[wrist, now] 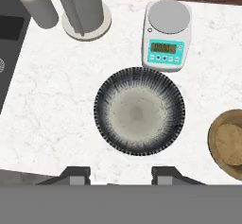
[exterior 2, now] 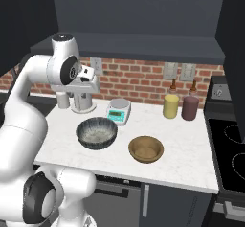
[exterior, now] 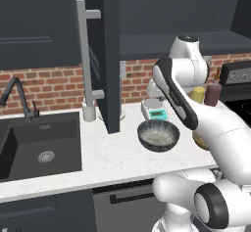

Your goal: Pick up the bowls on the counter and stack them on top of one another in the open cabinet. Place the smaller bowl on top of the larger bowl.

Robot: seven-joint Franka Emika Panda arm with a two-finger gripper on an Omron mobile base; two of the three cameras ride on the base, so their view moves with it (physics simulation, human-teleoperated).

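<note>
The larger bowl (wrist: pixel 139 110), dark and ribbed with a pale speckled inside, sits on the white counter (wrist: pixel 52 100) straight below my gripper (wrist: pixel 120 175). The fingers stand apart with nothing between them, well above the bowl's near rim. From the base, this bowl (exterior: pixel 158 135) (exterior 2: pixel 96 132) lies in front of the scale. The smaller tan-brown bowl (exterior 2: pixel 146 149) (wrist: pixel 229 142) rests on the counter just to its right, apart from it. The cabinet door (exterior: pixel 110 55) with its silver bar handle (exterior: pixel 86 55) stands open above the counter, and its shelf (exterior: pixel 171 42) is bare.
A white kitchen scale (wrist: pixel 168 34) stands behind the dark bowl. A white stand (wrist: pixel 82 10) and a white bottle (wrist: pixel 38 3) are at the back left. The dark sink (exterior: pixel 41 148) lies left. A yellow jar (exterior 2: pixel 171 105), a dark red jar (exterior 2: pixel 189 107) and the stove (exterior 2: pixel 232 149) are right.
</note>
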